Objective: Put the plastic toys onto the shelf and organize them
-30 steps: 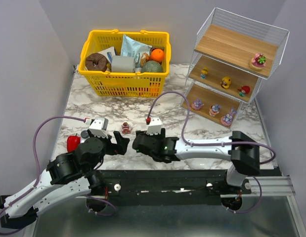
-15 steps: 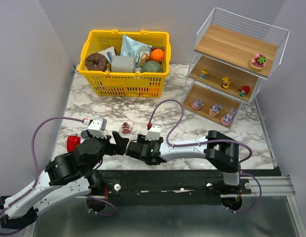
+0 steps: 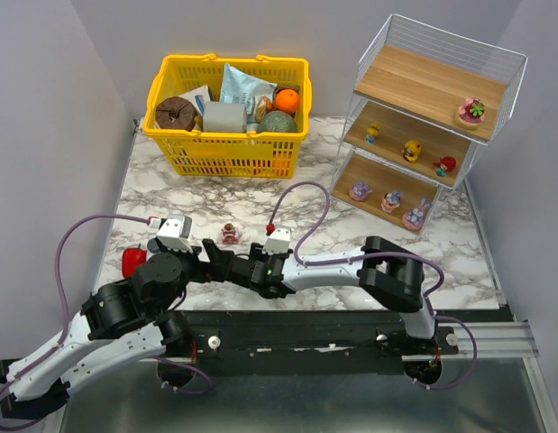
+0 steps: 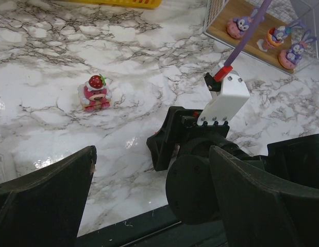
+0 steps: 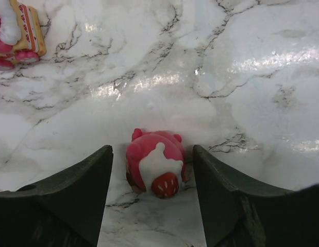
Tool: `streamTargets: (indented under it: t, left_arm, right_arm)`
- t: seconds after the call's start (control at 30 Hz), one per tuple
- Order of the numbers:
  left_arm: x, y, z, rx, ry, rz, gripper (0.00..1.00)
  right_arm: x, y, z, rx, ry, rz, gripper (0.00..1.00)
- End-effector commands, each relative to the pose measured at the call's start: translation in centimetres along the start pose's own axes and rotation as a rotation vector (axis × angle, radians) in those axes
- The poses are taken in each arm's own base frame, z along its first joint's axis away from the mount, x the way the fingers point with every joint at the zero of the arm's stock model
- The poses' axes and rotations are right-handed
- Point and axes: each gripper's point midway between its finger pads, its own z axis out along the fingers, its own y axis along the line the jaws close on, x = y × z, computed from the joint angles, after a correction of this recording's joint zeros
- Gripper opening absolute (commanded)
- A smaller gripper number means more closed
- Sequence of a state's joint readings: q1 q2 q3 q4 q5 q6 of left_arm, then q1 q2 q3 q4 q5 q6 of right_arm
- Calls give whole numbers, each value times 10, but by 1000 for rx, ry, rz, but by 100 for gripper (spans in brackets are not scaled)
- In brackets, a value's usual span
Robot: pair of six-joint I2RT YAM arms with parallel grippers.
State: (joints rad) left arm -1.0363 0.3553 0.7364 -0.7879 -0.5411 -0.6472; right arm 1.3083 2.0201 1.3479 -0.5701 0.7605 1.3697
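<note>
A pink bear toy with a strawberry (image 5: 154, 163) lies on its side on the marble between the open fingers of my right gripper (image 5: 151, 152), with gaps on both sides. In the top view my right gripper (image 3: 235, 268) reaches far left, lower than my open, empty left gripper (image 3: 212, 262). A second pink strawberry toy (image 3: 229, 233) stands just beyond them and also shows in the left wrist view (image 4: 94, 92). Another pink toy (image 5: 14, 31) sits at the right wrist view's top left. The wire shelf (image 3: 400, 86) at the back right holds several toys.
A yellow basket (image 3: 226, 149) full of items stands at the back left. A red pepper-like object (image 3: 132, 261) lies beside my left arm. The table's near edge and dark rail (image 3: 288, 329) run right under both grippers. Purple cables loop over each arm.
My right arm has lowered its gripper to the table. The left arm has barely moved.
</note>
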Motion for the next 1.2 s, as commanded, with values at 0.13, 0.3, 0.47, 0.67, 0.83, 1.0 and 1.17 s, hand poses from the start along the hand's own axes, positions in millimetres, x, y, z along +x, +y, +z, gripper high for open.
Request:
streamTargets:
  t: [0.13,0.3,0.47,0.67,0.83,1.0,1.17]
  left_arm:
    - [2,-1,0,13,-1,2,99]
    - [2,-1,-1,12,-2,2,99]
    - [1,0,-2,13,-7,-1,99]
    - [1,0,-2,17,-7,-2,99]
    - [0,0,-3,18,-11,-6,99]
    - [1,0,-2,13,-7,-3,99]
    - [1,0,-2,11,-7,-3,99]
  right_arm:
    - [-7,-13,21,55,-78,-54,64]
    - [-24,-17,15,24,-132,-139,53]
    - [-34,-15,10,-99,-142,-351,40]
    - [-19,-23,13,-419,-8,-581,29]
    - [-19,-31,13,-550,35,-733,31]
    - [-18,-30,17,-549,62,-819,41]
    - [-21,-32,19,-529,52,-805,65]
